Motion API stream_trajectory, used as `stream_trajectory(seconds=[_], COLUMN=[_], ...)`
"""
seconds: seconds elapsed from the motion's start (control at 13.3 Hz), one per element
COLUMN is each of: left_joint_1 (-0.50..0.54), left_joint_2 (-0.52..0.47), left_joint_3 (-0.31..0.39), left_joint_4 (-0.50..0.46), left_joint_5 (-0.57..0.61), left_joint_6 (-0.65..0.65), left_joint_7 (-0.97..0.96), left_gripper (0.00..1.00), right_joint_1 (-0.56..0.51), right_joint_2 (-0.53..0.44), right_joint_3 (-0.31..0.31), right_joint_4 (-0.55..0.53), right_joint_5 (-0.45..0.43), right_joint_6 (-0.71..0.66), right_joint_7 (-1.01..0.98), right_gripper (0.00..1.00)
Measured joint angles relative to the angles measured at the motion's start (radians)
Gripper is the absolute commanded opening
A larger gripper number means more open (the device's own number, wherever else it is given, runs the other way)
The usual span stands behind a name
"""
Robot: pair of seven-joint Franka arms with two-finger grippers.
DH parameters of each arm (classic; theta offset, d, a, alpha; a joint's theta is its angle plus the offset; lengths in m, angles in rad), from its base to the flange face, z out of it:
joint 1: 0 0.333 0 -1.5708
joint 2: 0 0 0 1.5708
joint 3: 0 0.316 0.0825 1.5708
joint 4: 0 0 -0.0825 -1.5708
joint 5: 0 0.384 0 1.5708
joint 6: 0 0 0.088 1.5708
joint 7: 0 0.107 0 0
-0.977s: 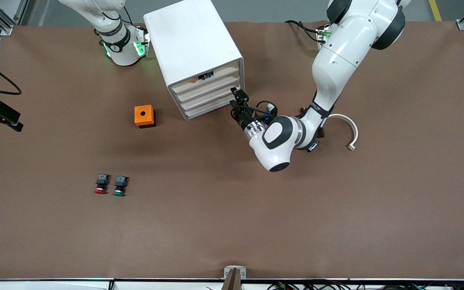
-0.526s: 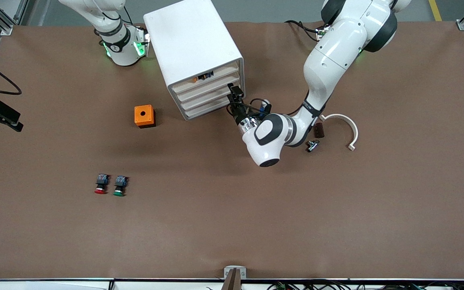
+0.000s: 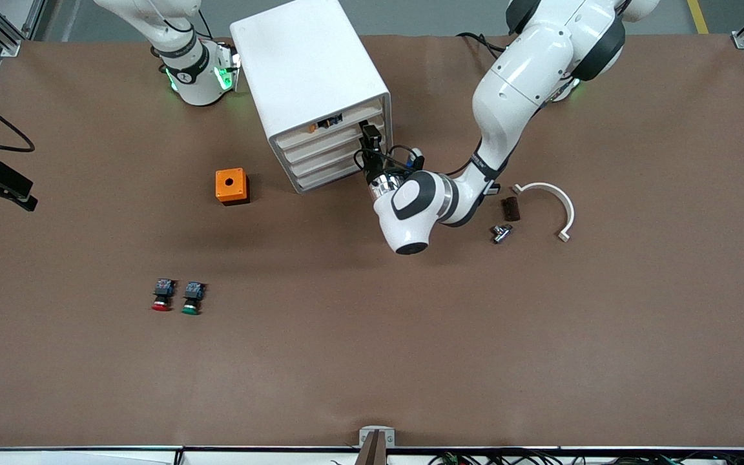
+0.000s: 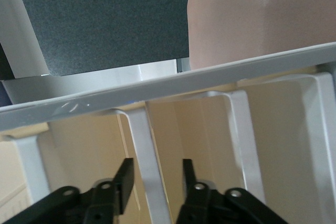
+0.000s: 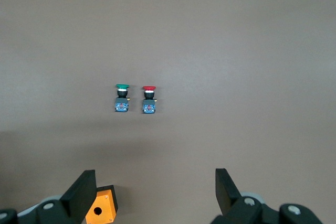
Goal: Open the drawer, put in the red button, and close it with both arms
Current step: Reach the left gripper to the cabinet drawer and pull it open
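The white cabinet point(image 3: 307, 64) stands close to the robots' bases, its drawers all shut. My left gripper point(image 3: 369, 137) is at the drawer point(image 3: 336, 140) second from the top, at the front's corner toward the left arm's end. In the left wrist view the left gripper point(image 4: 156, 179) is open, its fingers straddling a white rib point(image 4: 149, 182) of the drawer front, with gaps showing. The red button point(image 3: 161, 298) lies on the table well nearer the front camera, beside a green button point(image 3: 191, 299). My right gripper point(image 5: 155, 198) hangs wide open and empty high over the table, looking down on the red button point(image 5: 149, 98).
An orange box point(image 3: 231, 186) with a round hole sits beside the cabinet, toward the right arm's end. A white curved part point(image 3: 556, 200), a small brown block point(image 3: 509, 208) and a metal piece point(image 3: 500, 232) lie toward the left arm's end.
The left arm has swung toward the cabinet, and its gripper has moved level to the second drawer. Its fingers have narrowed. The right arm has not moved.
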Motion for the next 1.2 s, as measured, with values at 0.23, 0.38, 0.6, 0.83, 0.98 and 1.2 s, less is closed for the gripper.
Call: stream_trajectory(seconds=[0.23,0.38,0.6,0.83,0.98,1.2], left_joint_1=[-0.022,-0.023,-0.022,-0.019,-0.015,0.001], left_joint_2=[0.009,0.009,0.009,0.009,0.009,0.009], left_joint_3=[0.000,0.000,0.002,0.003,0.003,0.007], left_joint_4=[0.000,0.002,0.007,0.010,0.012,0.016], left_joint_5=[0.000,0.000,-0.001,-0.003,-0.004,-0.006], left_joint_6=[0.000,-0.004,-0.007,-0.008,-0.009,-0.009], left_joint_7=[0.000,0.000,-0.002,-0.003,-0.005,-0.013], left_gripper=[0.21,0.17,0.14,0.13,0.13,0.13], right_joint_1=[0.001,0.001,0.002,0.002,0.002,0.002], right_joint_2=[0.058,0.120,0.209,0.261,0.285,0.338], right_joint_3=[0.004,0.005,0.006,0.006,0.007,0.007], right_joint_4=[-0.007,-0.008,-0.010,-0.010,-0.011,-0.013], right_joint_5=[0.008,0.017,0.021,0.022,0.025,0.048], right_joint_6=[0.025,0.067,0.124,0.138,0.148,0.190], right_joint_7=[0.000,0.000,0.000,0.000,0.000,0.000], right_gripper=[1.00,1.00,1.00,1.00,1.00,1.00])
